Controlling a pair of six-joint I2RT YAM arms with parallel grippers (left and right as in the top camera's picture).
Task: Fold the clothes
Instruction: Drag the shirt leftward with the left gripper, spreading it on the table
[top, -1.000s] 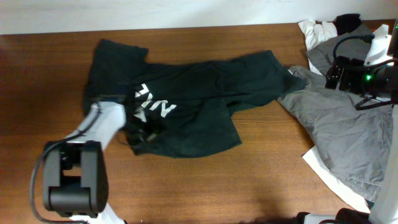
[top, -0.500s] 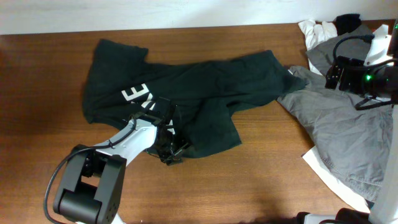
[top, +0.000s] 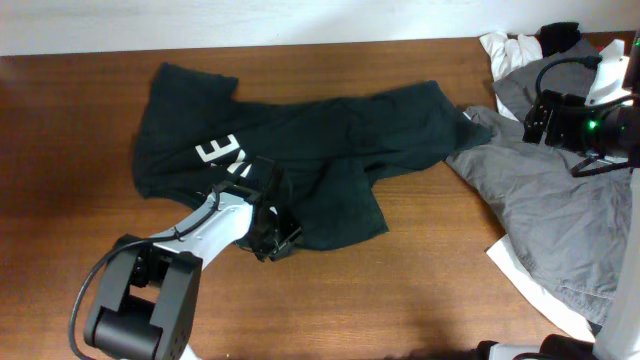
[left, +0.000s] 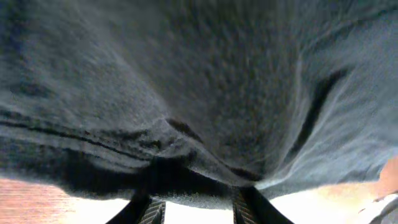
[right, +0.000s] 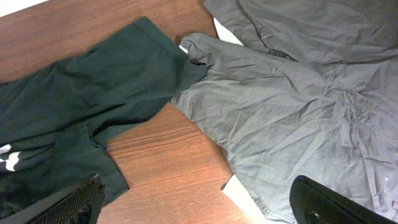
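a robotics lab bench: brown wood-grain table (top: 430, 300) against a plain white wall (top: 300, 20), with two black-and-white robot arms (top: 140, 305) (top: 592, 118).

The light over the bench (top: 400, 270) is soft and even. The wood shows warm brown with no hard glare, and shadows are faint. The wall strip along the top of the overhead view is bright, nearly white. The T-shirt (top: 330, 150) swallows light, so its folds barely read. In the left wrist view it sits too close: dim and smeared, with a blown-out pale strip along the bottom edge. The right wrist view is crisp mid-frame, and the creases of the grey garment (right: 292, 112) are clear. The fingers (right: 78, 200) of the right pincer (right: 196, 190) blur darkly in the lower corners.
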